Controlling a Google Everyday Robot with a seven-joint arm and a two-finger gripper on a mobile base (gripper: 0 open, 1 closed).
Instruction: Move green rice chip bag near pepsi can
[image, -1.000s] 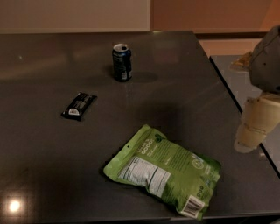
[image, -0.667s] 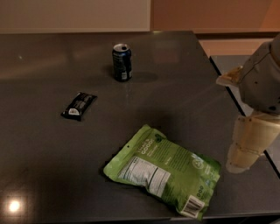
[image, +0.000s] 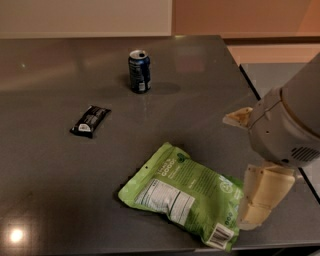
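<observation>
The green rice chip bag (image: 184, 194) lies flat on the dark grey table (image: 60, 200) near the front, label side up with its barcode at the lower right. The pepsi can (image: 139, 71) stands upright at the back middle, well apart from the bag. My gripper (image: 256, 209), cream-coloured below the white arm housing (image: 287, 127), hangs at the bag's right edge, low over the table.
A small black wrapper (image: 90, 121) lies on the left, between the can and the bag. The table's right edge (image: 250, 85) runs close to my arm, with a lighter floor beyond it. A light glare spot (image: 16, 235) sits at the front left.
My arm and gripper have moved left and down, from beyond the table's right edge to the bag's right edge. The bag, can and wrapper have not moved.
</observation>
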